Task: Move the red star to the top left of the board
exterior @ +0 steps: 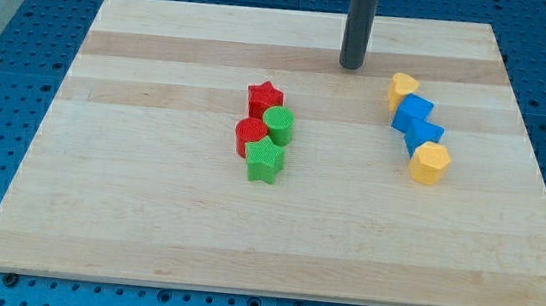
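Clawless as this arm is, my tip (351, 66) holds nothing; the rod stands upright near the view's top edge, well apart from every block. Nothing of the task looks done yet: the red star (264, 99) sits mid-board, touching the green cylinder (279, 125), with a red cylinder (249, 136) and green star (264, 159) just below. Still left is getting to the star's lower right side, then pushing it toward the board (127, 209)'s top left.

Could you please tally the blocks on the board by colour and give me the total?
Red: 2, the red star and red cylinder
Green: 2, the green cylinder and green star
Yellow: 2, and
Blue: 2, and
Total: 8
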